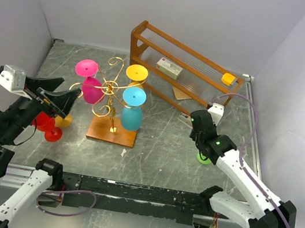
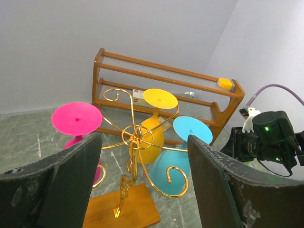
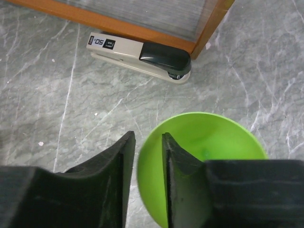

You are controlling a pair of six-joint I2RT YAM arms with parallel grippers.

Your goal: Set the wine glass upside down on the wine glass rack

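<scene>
3 glasses already hang bowl-down on the wine glass rack (image 1: 111, 88) in the middle of the bench (image 1: 158, 150): a pink glass (image 1: 87, 68) on the left, a yellow glass (image 1: 137, 72) at the far side and a blue glass (image 1: 134, 96) on the right. At least 1 curled arm at the near side looks free. The green wine glass (image 3: 204, 156) stands on the bench at the right, well apart from the rack, just near of a stapler (image 3: 137, 52) and the corner of the wooden shelf (image 1: 185, 61). The right end effector (image 3: 148, 142) is right over its left rim, its fingers drawn close together with the rim edge showing in the narrow slot. They are closing on the rim but not yet clenched on it. The left end effector (image 1: 64, 96) is released and empty, spread wide and facing the rack from the left. A red glass (image 1: 48, 127) and an orange glass (image 1: 64, 121) lie beneath it, partly hidden. So for the green one, the job seems to be at the pick-up, with the lift, the flip and the hanging all left to do.
</scene>
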